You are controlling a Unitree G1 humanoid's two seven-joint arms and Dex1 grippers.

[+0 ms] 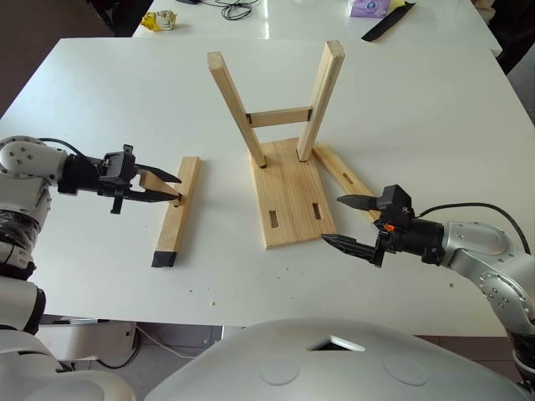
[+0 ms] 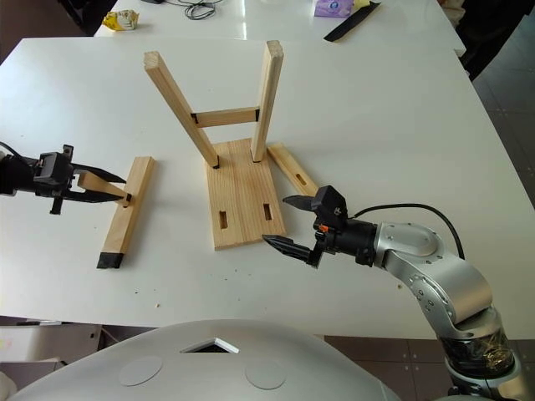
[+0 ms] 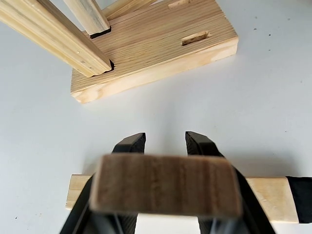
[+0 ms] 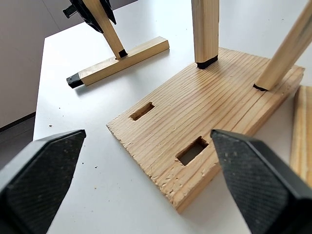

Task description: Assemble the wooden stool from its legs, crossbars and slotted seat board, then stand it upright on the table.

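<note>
Half built: one leg pair seated, one to go.
Left of the board (image 1: 288,188), your left gripper (image 1: 171,190) is clamped on a crossbar (image 1: 159,182) plugged into a loose leg (image 1: 177,213). Two legs (image 1: 236,104) stand joined in the board's far slots; its near slots (image 1: 274,218) are empty. The last leg (image 1: 343,177) lies right of it, and your right gripper (image 1: 331,219) hangs spread at the near corner.

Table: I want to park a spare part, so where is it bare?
Widest bare stretch: the table right of the upright legs. Next, the strip between the lying leg and seat board. Crowded: the board's near right corner by the open right claw, and around the left claw gripping the crossbar.
</note>
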